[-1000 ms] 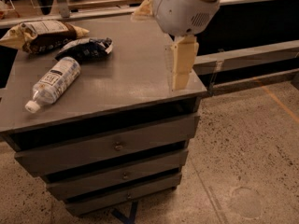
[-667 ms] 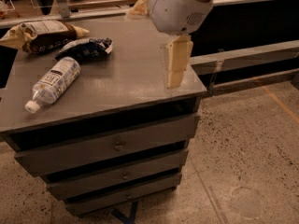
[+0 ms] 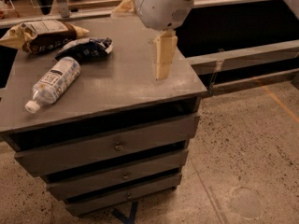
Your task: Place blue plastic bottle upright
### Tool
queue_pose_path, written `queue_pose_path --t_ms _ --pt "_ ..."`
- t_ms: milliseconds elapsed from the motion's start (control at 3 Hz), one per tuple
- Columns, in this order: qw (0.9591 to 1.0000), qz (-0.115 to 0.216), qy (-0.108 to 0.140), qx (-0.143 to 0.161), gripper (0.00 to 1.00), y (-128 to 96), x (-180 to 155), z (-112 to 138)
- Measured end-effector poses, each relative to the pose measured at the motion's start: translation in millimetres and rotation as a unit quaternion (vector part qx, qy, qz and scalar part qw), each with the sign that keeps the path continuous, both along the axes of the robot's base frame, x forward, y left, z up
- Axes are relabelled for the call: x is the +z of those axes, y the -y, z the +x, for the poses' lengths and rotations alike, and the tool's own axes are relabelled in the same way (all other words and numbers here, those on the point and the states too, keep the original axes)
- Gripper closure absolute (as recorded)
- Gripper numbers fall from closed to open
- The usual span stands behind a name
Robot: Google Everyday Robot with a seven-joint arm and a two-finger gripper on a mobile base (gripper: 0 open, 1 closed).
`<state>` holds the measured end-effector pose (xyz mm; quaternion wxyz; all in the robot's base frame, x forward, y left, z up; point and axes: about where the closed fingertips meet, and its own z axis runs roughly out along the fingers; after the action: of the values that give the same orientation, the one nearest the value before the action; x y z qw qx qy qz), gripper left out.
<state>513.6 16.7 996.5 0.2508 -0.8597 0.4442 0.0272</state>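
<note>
The blue plastic bottle lies on its side on the grey drawer cabinet's top, at the left. Its white cap points toward the front left edge. My gripper hangs over the right part of the cabinet top, well to the right of the bottle and not touching it. Only its cream-coloured finger block shows below the white wrist housing.
A tan-and-brown chip bag lies at the back left of the top. A dark blue snack bag lies just behind the bottle. Dark shelving stands to the right. The floor is speckled concrete.
My gripper has moved leftward over the cabinet top, toward the bottle. The bottle and bags have not moved.
</note>
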Motion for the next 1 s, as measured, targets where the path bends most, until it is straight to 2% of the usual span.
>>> queue_pose_path --t_ms 667,1000 --pt "0.999 0.031 -0.016 0.027 0.0 -9.1 -19.2 31.7" --pt "0.9979 0.035 -0.024 0.049 0.0 -13.6 -27.1 45.6"
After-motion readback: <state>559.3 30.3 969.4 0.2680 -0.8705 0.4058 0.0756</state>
